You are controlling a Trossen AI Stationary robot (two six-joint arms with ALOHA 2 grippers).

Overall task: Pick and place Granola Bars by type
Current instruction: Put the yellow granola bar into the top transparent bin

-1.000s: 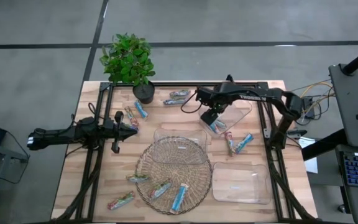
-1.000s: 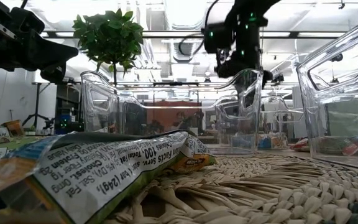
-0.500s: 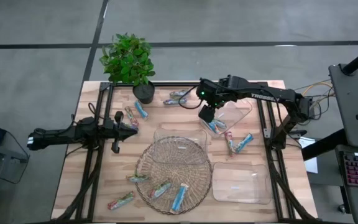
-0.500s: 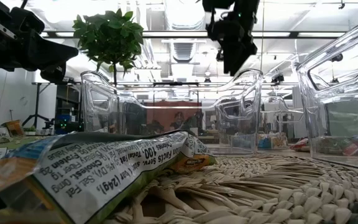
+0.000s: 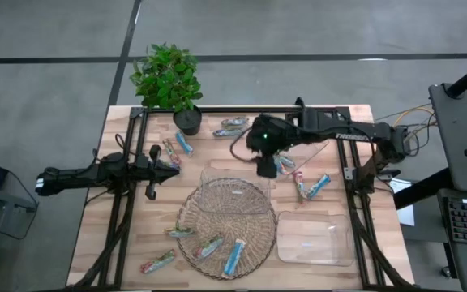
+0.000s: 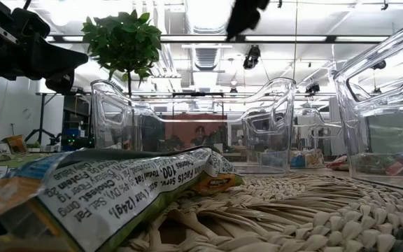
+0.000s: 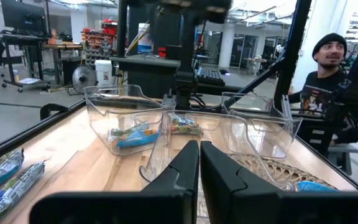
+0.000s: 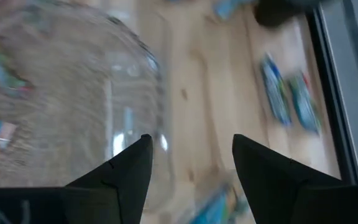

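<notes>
The right gripper (image 5: 265,166) hangs released and empty at frame centre, between sorting steps. Bars (image 5: 232,127) lie loose above it and others (image 5: 209,246) low on the mat (image 5: 227,217); next comes choosing 1.

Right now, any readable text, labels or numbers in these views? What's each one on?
"100" and "(24g)": upside down on the shiny green-and-white granola bar wrapper lying on the round woven wicker mat, low view.
The rest of that wrapper's print: partly legible nutrition-style lines, too distorted to quote reliably.
The blue and green wrapped bars in the clear plastic tray, left wrist view: print too small to read.
Right wrist view: blurred, nothing readable.
</notes>
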